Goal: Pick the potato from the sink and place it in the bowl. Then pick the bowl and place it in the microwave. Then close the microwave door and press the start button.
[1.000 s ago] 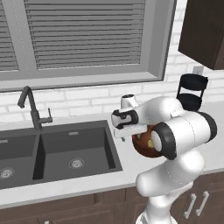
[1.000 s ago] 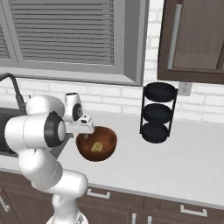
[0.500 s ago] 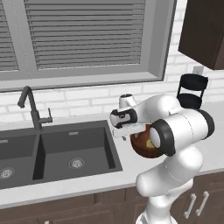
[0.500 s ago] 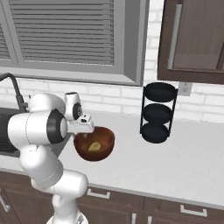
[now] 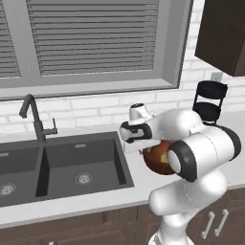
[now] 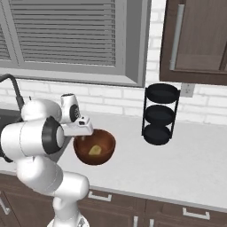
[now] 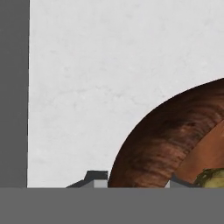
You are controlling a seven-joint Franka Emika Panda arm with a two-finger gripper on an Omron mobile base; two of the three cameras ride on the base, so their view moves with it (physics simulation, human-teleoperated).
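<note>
Lumpy yellowish potato [image 6: 94, 150] inside smooth round wood-grain bowl [image 6: 94, 147].

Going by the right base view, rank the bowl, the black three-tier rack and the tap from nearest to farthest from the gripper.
1. bowl: right at the gripper, by its left rim.
2. tap: at the left edge, over the sink.
3. black three-tier rack: off to the right, against the wall.
</note>
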